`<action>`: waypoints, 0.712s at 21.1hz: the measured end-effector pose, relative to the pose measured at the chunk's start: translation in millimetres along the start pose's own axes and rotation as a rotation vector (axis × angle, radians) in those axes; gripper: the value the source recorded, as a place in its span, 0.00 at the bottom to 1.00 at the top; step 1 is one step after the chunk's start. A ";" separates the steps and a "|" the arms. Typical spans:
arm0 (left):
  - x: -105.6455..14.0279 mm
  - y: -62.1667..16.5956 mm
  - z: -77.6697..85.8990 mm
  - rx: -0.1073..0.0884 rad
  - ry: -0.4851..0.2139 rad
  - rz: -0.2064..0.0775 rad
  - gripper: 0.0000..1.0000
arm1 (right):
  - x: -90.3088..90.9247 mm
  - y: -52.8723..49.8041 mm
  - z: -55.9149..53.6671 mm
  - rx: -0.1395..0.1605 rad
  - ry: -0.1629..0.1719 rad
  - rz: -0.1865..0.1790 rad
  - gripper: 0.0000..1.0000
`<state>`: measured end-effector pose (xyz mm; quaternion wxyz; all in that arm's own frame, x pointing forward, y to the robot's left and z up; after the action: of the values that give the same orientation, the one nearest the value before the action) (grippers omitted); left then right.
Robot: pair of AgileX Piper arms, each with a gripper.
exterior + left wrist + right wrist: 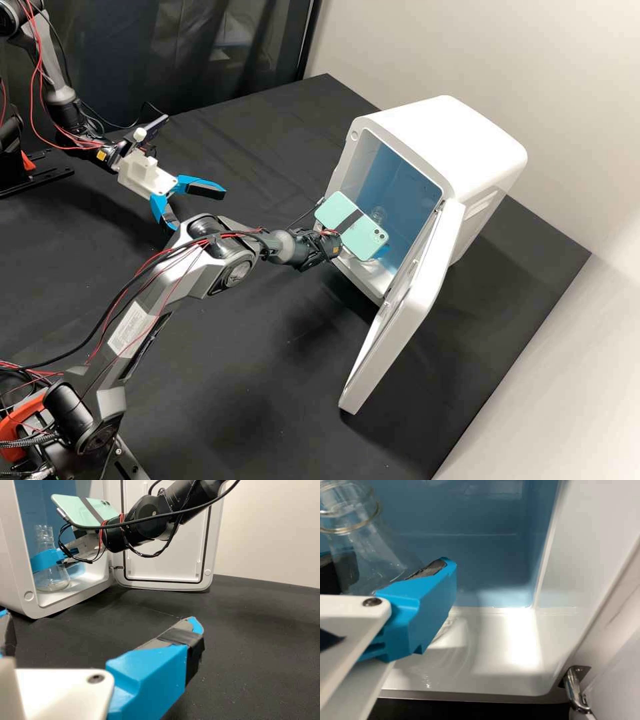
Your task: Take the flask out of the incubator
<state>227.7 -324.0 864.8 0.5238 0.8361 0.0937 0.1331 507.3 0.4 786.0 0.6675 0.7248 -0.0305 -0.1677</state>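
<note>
Because the conical flask point(50, 577) is thin clear glass, I judge it light, rigid, slick and breakable. It is best held on the cone just below the neck, where the right gripper point(395, 567) appears to have its fingers closed on either side of it. The flask stands upright on the floor of the white incubator point(453, 140), whose door point(400, 313) hangs wide open. The left gripper point(198, 210) hovers over the black surface point(267, 387), fingers spread and holding nothing, well apart from the incubator. A pale wall point(533, 60) and a dark curtain point(200, 47) stand behind.
</note>
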 end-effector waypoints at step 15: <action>0.0 0.1 -0.2 0.000 0.001 0.000 1.00 | -8.1 37.8 24.1 0.102 -0.022 0.068 0.00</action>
<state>227.6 -323.8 864.9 0.5238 0.8361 0.0938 0.1335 499.6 -24.6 823.3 0.6345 0.7546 -0.0712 -0.1511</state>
